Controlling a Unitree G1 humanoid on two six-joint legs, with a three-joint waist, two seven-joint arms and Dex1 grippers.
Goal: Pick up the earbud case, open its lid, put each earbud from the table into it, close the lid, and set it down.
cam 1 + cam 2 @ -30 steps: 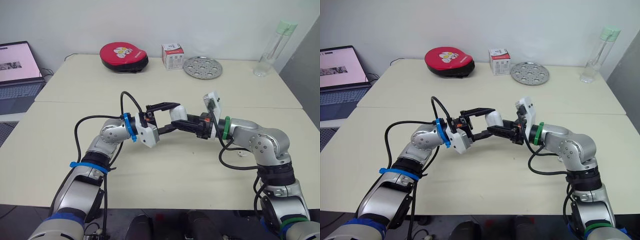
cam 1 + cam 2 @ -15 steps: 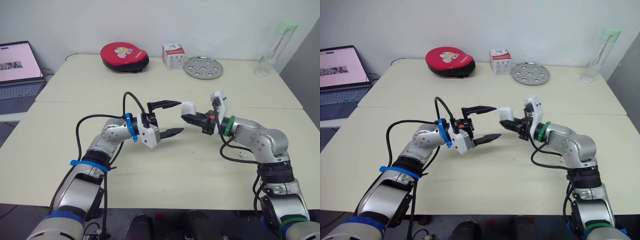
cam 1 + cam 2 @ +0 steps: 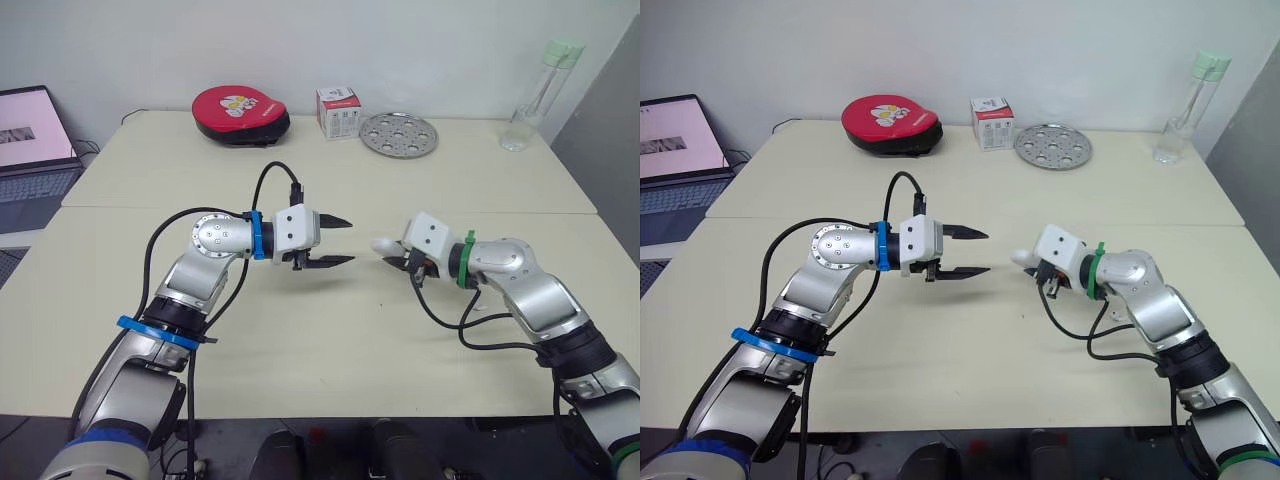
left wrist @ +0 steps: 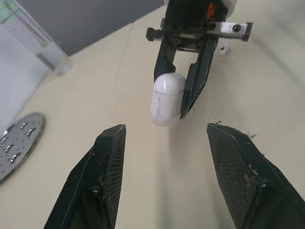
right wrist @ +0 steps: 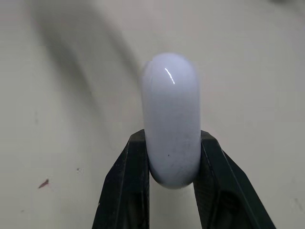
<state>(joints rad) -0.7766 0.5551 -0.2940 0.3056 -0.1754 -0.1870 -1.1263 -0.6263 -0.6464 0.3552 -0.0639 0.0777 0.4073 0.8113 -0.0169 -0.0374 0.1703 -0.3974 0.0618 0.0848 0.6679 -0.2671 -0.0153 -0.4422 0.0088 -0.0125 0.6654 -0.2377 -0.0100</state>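
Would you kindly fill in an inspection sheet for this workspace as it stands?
Surface: two cream tables pushed together, with a seam between them.
Job's things: white earbud case, lid apparently shut; one earbud lying on the table near the right arm.
Clutter: red pouch, small box, perforated metal disc and clear bottle along the far edge.
Grippers: left gripper open, empty, facing the case; right gripper shut on the case.
Cables: black cables looped along both arms.
Surroundings: laptop at the left, white wall behind.
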